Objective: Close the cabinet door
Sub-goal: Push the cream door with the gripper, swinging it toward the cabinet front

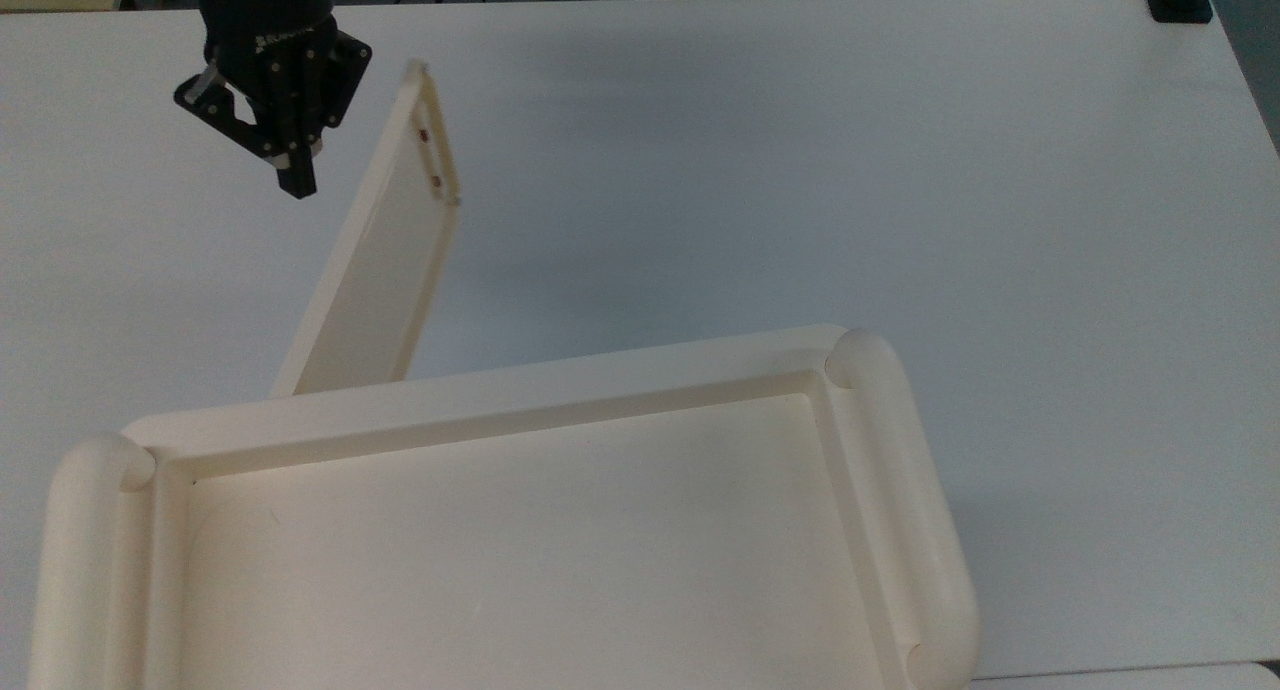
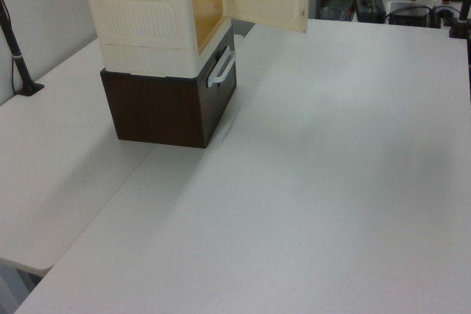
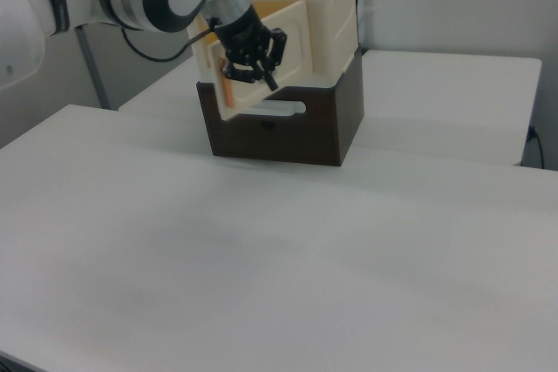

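While the door [image 1: 385, 260] juts half-open from the cabinet [image 1: 500, 530], long axis slanting up the top view, the gripper [image 1: 292, 175] hangs just beside its outer face on the top view's left, jaws pinched together, empty.

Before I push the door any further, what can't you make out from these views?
- Contact between claw and door: the top view shows a gap, but height is unclear; in the right view the claw overlaps the door.
- Hinge: the cabinet's rim covers it in the top view.
- Cabinet's inside: the left view shows just an amber opening.
- Brown box under the cabinet: contents hidden by its walls.
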Controlling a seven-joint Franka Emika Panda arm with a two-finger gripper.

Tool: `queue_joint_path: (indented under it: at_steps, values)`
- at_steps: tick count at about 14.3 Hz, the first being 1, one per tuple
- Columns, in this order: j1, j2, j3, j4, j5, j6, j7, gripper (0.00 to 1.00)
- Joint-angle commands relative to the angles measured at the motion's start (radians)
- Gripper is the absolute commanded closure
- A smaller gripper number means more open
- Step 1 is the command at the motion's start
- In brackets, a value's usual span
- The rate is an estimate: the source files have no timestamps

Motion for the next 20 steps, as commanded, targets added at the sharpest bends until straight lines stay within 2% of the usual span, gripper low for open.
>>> queue_joint_path:
  at_steps: [1, 6, 9, 12, 14, 19, 20]
  values:
    - [0.045, 0.015, 0.012, 0.004, 0.016, 0.017, 0.132, 1.0]
    - [0.134, 0.059, 0.013, 0.065, 0.014, 0.019, 0.355, 1.0]
    - [0.173, 0.085, 0.013, 0.102, 0.017, 0.02, 0.407, 1.0]
    - [0.219, 0.14, 0.01, 0.11, 0.013, 0.198, 0.58, 1.0]
    - [0.234, 0.174, 0.01, 0.11, 0.013, 0.293, 0.646, 1.0]
    - [0.257, 0.188, 0.012, 0.11, 0.016, 0.362, 0.772, 1.0]
    - [0.259, 0.191, 0.012, 0.11, 0.017, 0.414, 0.807, 1.0]
